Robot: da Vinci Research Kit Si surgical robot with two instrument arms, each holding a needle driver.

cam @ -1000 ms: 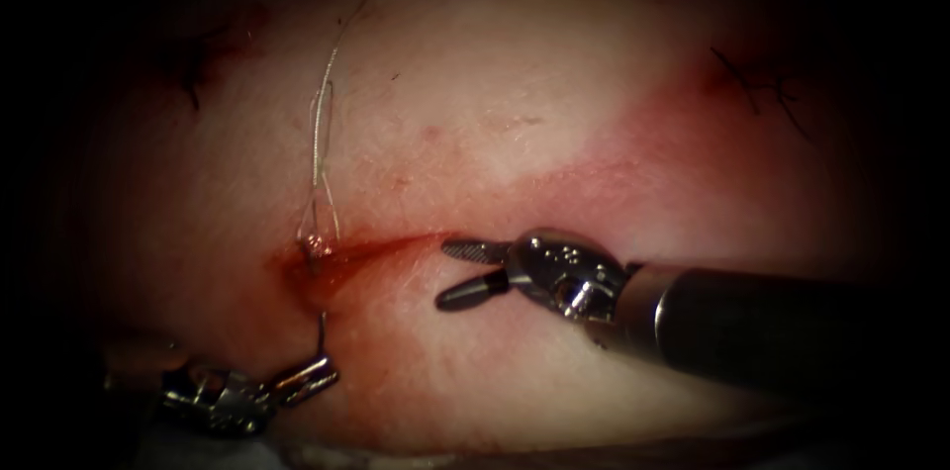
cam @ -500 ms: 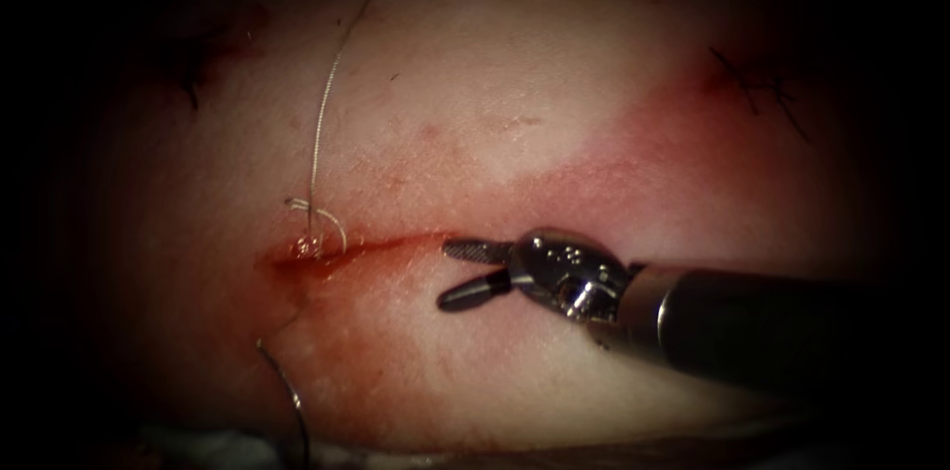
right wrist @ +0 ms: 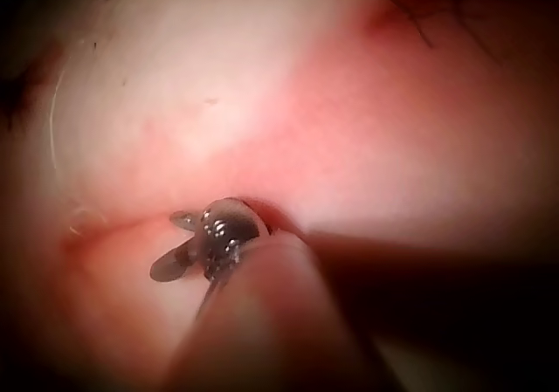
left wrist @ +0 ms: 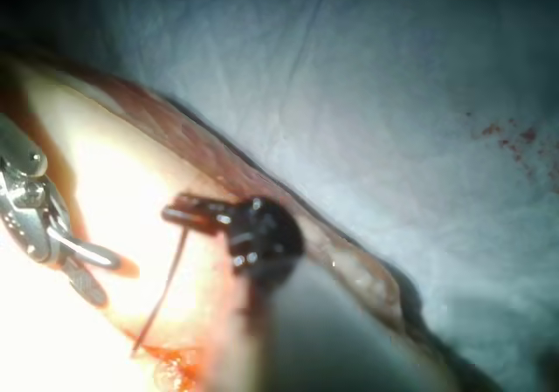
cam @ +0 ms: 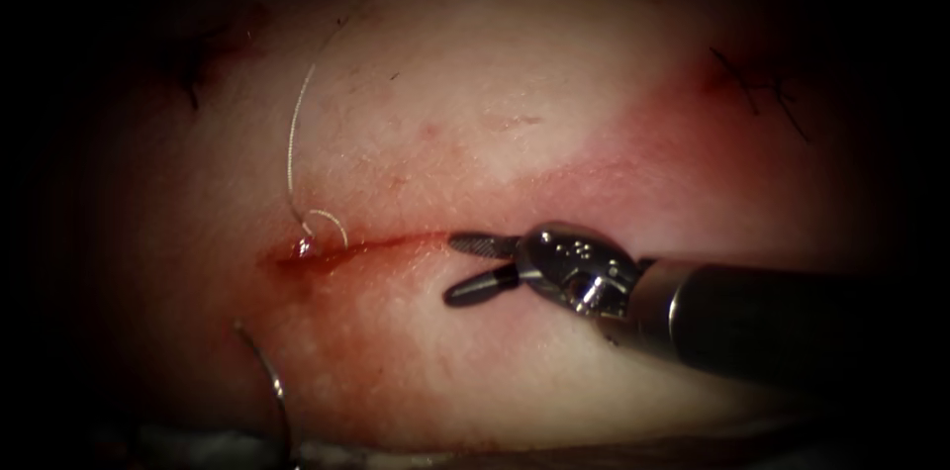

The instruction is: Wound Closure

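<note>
The cut [cam: 376, 244] runs as a red line across the pale tissue [cam: 475, 114]. The curved needle [cam: 269, 383] lies free of the tissue, below the cut's left end. In the left wrist view my left tool [left wrist: 188, 215] is shut on the needle [left wrist: 162, 292], close to one end. Pale thread [cam: 291, 148] climbs from a small loop [cam: 327, 221] at the cut's left end. My right tool [cam: 457, 270] hovers open at the cut's right end and holds nothing; its spread jaws also appear in its own wrist view [right wrist: 171, 245].
Dark old stitches sit at the upper right [cam: 757, 84] and the upper left [cam: 193, 69]. Red fluid [cam: 302, 254] pools at the cut's left end. A blue-grey drape [left wrist: 393, 104] with red spots borders the tissue's edge. The right tool [left wrist: 52, 235] shows beside the left one.
The left tool has drawn the needle out of the tissue and gone down and left out of the endoscope picture. The long thread loop above the cut has shrunk. The right tool has barely shifted.
</note>
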